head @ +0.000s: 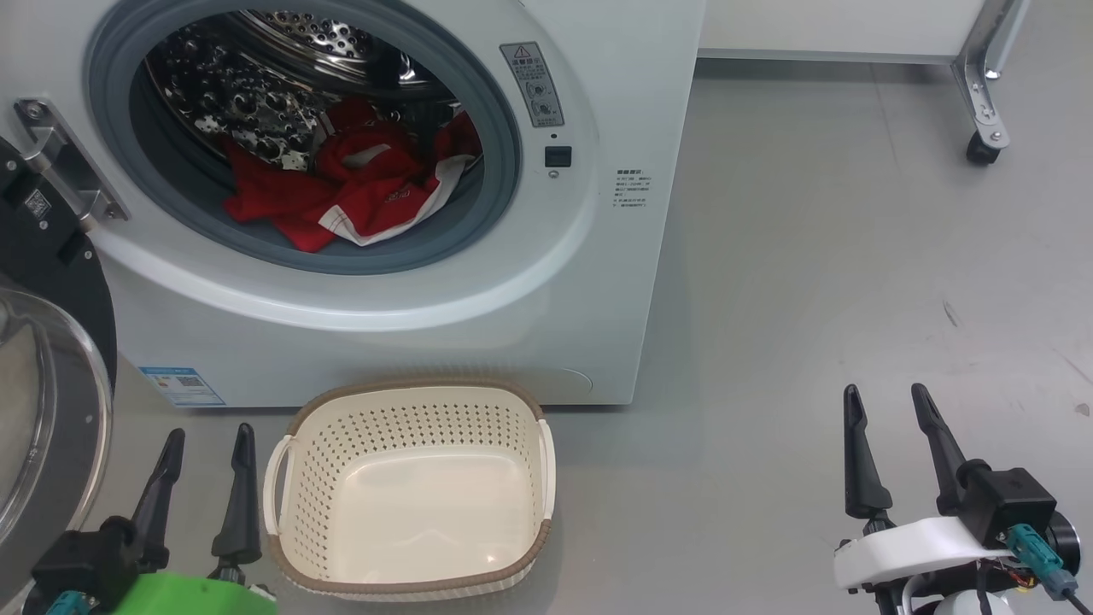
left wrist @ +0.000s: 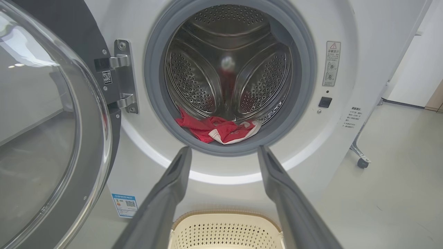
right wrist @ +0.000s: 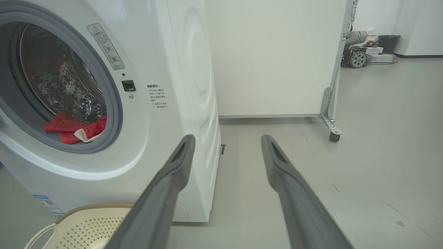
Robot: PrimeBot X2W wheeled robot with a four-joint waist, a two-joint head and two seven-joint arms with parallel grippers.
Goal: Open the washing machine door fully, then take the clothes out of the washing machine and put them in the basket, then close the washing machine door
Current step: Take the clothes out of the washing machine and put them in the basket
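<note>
Far left, the round black-rimmed glass washing machine door (head: 38, 401) hangs wide, freeing the drum. Beside it the left gripper (head: 210, 433) waits, fingers spread, empty. The cream perforated plastic basket (head: 418, 382) sits on the floor just in front of the big white washing machine (head: 598, 256), probably to catch the red-and-white jersey clothes (head: 341, 192) heaped in the drum. Over at the right, the right gripper (head: 885, 391) has its fingers wide, empty too.

The door (head: 47, 376) is hanging wide at the left, leaving the mouth of the drum (head: 256, 94) open to a straight reach. The clothes (head: 341, 192) are lying exposed at its front lip. The basket (head: 410, 427) is sitting on the floor (head: 811, 282) just before the washer (head: 615, 102), crowding the low approach; a wheeled frame (head: 982, 102) is standing well off right.
</note>
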